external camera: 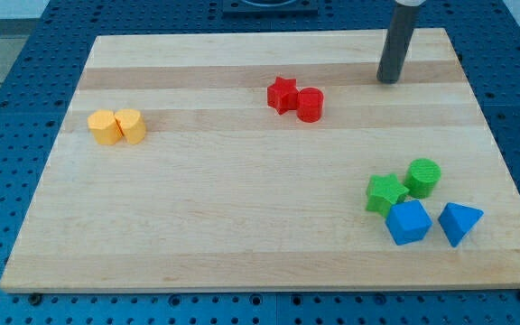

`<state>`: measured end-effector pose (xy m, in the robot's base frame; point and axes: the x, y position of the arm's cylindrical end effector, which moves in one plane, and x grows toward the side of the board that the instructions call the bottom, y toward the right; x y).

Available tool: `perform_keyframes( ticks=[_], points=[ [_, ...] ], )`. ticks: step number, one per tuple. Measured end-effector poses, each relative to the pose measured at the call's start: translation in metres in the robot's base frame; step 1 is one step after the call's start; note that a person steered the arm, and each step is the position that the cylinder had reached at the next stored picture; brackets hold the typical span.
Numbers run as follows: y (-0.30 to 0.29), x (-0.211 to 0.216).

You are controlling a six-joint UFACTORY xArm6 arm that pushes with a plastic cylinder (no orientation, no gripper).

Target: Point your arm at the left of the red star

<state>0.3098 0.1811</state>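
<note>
Tip (387,80) of my rod sits near view's top right on the board (242,226); no claw fitted, so nothing to spread or pinch. Red star (282,94) lies well to view's left of tip, touching red cylinder (311,105) on its right. Risk, in my judgement: a straight run to the star's left side would hit cylinder and star, shoving both. Detour needed. Other blocks well apart; no hazard.
</note>
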Motion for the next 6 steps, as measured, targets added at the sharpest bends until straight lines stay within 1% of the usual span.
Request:
perform_keyframes(
  ticks=[3,4,5,6],
  points=[
    [0.031,0.000],
    [0.032,0.000],
    [-0.021,-0.001],
    [-0.125,-0.006]
  ],
)
